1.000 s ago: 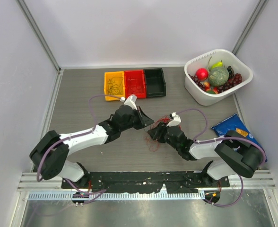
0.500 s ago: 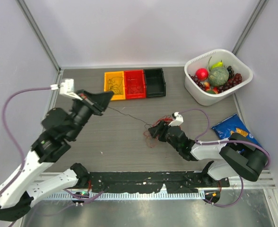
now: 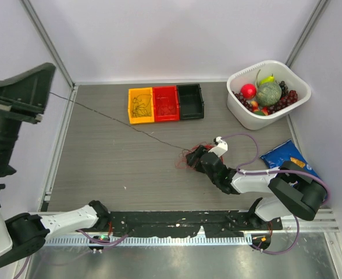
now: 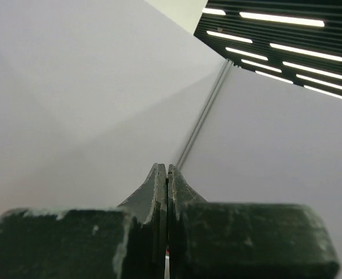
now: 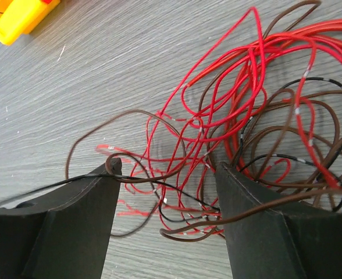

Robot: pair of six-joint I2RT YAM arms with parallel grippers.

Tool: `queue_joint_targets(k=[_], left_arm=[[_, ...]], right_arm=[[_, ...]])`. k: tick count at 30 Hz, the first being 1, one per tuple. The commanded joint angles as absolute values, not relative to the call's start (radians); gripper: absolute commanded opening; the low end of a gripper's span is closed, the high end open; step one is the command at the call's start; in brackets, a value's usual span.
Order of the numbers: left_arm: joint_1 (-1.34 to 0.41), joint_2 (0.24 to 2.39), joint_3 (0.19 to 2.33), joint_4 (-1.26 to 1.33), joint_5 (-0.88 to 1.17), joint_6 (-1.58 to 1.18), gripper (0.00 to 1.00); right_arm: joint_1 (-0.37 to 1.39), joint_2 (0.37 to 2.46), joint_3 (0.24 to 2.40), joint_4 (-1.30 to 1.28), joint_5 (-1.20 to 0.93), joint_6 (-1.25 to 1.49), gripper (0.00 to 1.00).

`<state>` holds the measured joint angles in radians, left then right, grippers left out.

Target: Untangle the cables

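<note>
The cables (image 3: 184,163), a tangle of hair-thin red, brown and black wires (image 5: 246,116), lie on the grey table just right of centre. One black cable (image 3: 118,121) runs taut from the tangle up to my left gripper (image 3: 43,93), raised high at the far left, close to the camera. In the left wrist view that gripper (image 4: 167,168) is shut, with only a red speck showing between its jaws. My right gripper (image 3: 190,158) stands open over the tangle (image 5: 168,168). The taut black cable and a brown loop lie across its left fingertip (image 5: 110,168).
Yellow (image 3: 141,104), red (image 3: 166,103) and black (image 3: 190,100) bins stand in a row at the back; the yellow one holds dark wires. A white basket (image 3: 258,122) of fruit sits at the back right, a blue bag (image 3: 287,156) on the right edge.
My left arm has swung up and far to the left, drawing one black cable out taut from the tangle. The right gripper has opened wider over the tangle.
</note>
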<state>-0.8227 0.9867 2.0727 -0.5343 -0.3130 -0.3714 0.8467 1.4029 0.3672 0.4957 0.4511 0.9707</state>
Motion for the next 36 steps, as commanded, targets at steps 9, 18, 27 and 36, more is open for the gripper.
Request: queue_joint_targets(k=[9,18,27,36], left_arm=[[-0.822,1.132,2.203,-0.531,-0.621,-0.088,0.0],[-0.824,1.01,1.65,-0.681,-0.893,-0.211,0.0],[-0.822,0.672,1.111,-0.738,-0.687,-0.612,0.0],[-0.825,0.52,1.236,-0.87,-0.531,-0.693,0.0]], right_arm=[[0.847,1.384,0.387,0.443,0.548,0.98,0.76],[0.873,1.309,0.278,0.727,0.373,0.804,0.8],[0.946,0.988,0.419,0.133,0.581,0.701,0.78],[0.943,0.847,0.596,-0.178,0.462,0.56,0.78]])
